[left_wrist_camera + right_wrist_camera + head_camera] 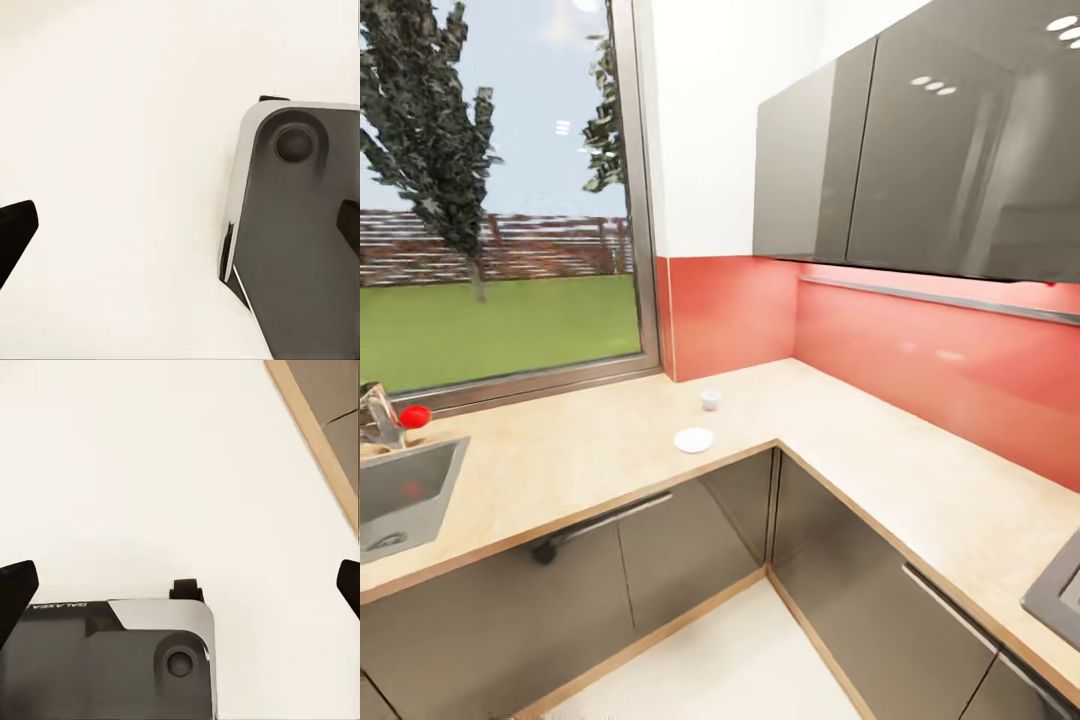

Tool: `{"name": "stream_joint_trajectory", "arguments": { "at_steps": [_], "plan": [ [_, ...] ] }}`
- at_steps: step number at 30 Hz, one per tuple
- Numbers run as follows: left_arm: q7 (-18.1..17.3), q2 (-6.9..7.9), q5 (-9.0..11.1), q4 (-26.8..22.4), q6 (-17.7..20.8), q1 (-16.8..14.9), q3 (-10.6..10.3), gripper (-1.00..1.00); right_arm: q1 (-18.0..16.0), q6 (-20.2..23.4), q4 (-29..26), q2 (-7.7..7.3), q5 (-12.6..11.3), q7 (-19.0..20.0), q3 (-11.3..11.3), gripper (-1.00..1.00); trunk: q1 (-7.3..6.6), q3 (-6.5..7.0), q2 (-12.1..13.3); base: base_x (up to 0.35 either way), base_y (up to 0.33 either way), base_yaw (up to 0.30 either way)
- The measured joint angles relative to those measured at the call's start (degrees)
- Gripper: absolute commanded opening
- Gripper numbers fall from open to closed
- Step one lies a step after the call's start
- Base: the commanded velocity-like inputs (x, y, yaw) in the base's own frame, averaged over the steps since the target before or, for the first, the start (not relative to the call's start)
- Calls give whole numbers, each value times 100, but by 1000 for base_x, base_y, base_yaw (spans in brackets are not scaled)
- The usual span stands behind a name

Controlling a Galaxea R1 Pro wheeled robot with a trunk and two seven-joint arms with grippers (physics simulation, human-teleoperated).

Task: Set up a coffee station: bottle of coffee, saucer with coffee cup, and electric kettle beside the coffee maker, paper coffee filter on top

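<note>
Tan wood-look countertop (880, 470) ran in an L under the window (500, 190) and along the red backsplash (940, 350), over grey drawer fronts (650, 570) with dark handles. On it, near the inner corner, lay the saucer (694, 440), flat and white, close to the front edge. The coffee cup (710, 399) stood just beyond it, at about one o'clock from the saucer, near it but not on it and not touching it. Far off at nine o'clock from the saucer sat a grey sink (405, 495) with a tap and a red knob (414, 416) at its back rim. Glossy dark wall cabinets (920, 150) hung above the right run of the counter, and the corner of a dark hob (1060, 590) showed at the right edge. Both wrist cameras looked down at pale floor (127, 150) and at the robot's grey base (300, 240), which carried a small black wheel. In the left wrist view the left gripper (180, 232) had its dark fingertips at opposite edges of the picture, spread wide with nothing between them. In the right wrist view the right gripper (180, 589) was likewise spread wide and held nothing, with a strip of tan cabinet edging (315, 442) at one corner. Cup and saucer lay up on the counter, well apart from both grippers, which pointed at the floor.
</note>
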Motion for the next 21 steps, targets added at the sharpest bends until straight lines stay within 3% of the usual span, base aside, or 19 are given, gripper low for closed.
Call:
{"name": "stream_joint_trajectory", "arguments": {
  "at_steps": [13,21],
  "plan": [
    [1,0,0,8,0,0,0,100,0,0,0,0,0,7,0,100,1,53,0,-191,-221,239],
    [2,7,22,8,0,0,9,100,1,-1,0,0,0,8,0,100,-1,105,-1,-68,-68,191]
  ]
}}
